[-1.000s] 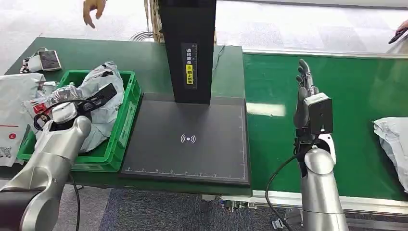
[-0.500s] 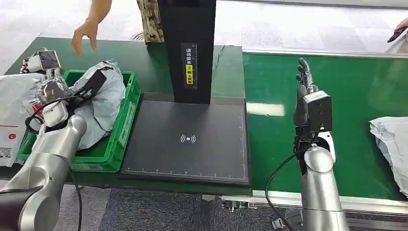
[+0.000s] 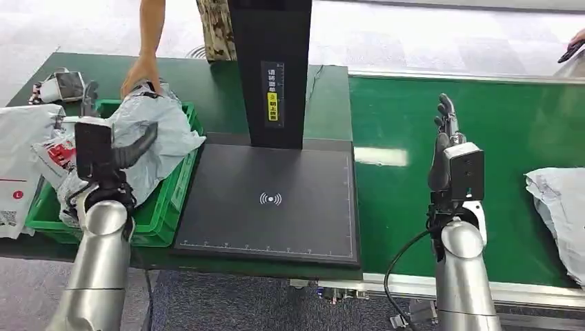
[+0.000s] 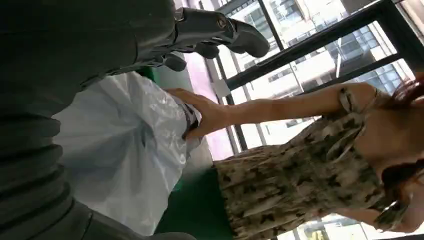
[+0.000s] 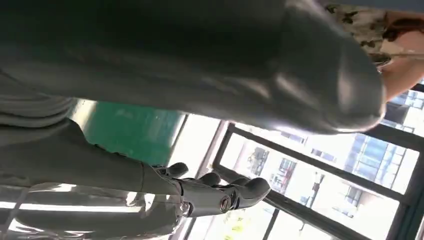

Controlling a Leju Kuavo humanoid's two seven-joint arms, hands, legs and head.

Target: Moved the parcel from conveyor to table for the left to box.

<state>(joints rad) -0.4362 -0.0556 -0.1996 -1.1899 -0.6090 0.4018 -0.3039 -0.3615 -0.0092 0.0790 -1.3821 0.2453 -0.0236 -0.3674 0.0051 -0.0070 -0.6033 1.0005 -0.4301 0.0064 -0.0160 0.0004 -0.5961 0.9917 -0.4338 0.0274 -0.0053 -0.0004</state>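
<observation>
A crumpled grey parcel (image 3: pixel 153 131) lies in the green bin (image 3: pixel 172 200) on the table's left; it also appears in the left wrist view (image 4: pixel 125 150). My left hand (image 3: pixel 103 141) is raised over the bin's near side, fingers (image 4: pixel 215 30) spread, holding nothing, just beside the parcel. A person's hand (image 3: pixel 141 72) presses on the parcel's far end (image 4: pixel 205 115). My right hand (image 3: pixel 441 138) stands upright and open above the green conveyor (image 3: pixel 510 124); its fingers (image 5: pixel 215 195) are straight. A second grey parcel (image 3: pixel 560 200) lies on the belt at the far right.
A black scanner pad (image 3: pixel 269 227) with its black column (image 3: pixel 270 69) sits between bin and conveyor. White mail bags (image 3: pixel 17 158) are piled left of the bin. The person stands behind the table. Another person's hand (image 3: pixel 574 45) shows at the far right.
My left hand has come off the parcel and risen upright over the bin. The person's hand came down onto the parcel. The belt parcel crept left; my right hand shifted slightly.
</observation>
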